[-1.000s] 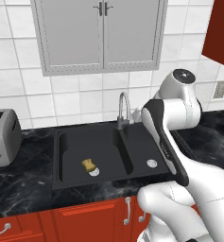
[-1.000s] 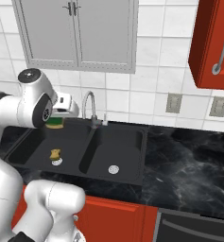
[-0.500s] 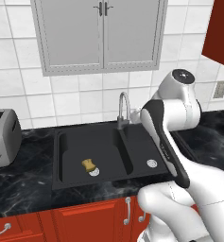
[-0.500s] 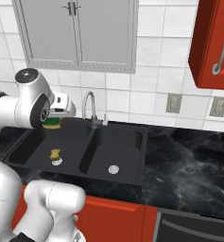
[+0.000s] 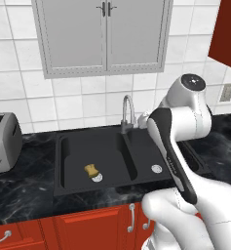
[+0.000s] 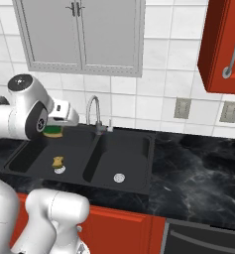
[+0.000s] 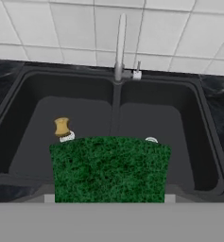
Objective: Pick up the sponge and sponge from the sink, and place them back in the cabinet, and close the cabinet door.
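Observation:
My gripper [image 6: 56, 128] is shut on the yellow-green sponge [image 6: 52, 132] and holds it up in line with the middle divider of the black sink [image 6: 139, 184]. In the hand view this sponge [image 7: 111, 168] shows its dark green face and hides the fingertips. The tan-yellow sponge [image 5: 92, 170] next to the white round drain lies on the floor of the left basin, also in the right base view [image 6: 58, 162] and the hand view [image 7: 62, 126]. The red wall cabinet [image 6: 222, 47] hangs at the upper right, with its corner in the left base view [image 5: 229, 34].
A silver gooseneck faucet [image 5: 127, 113] stands behind the sink's divider. Grey double doors [image 5: 105, 34] hang above the sink. A toaster [image 5: 4, 141] sits on the left counter. Black marbled counter [image 6: 203, 168] stretches to the right. Red base cupboards [image 5: 87, 227] run below.
The hand with the green sponge has drifted very slightly left and down in the right base view. Nothing else has moved.

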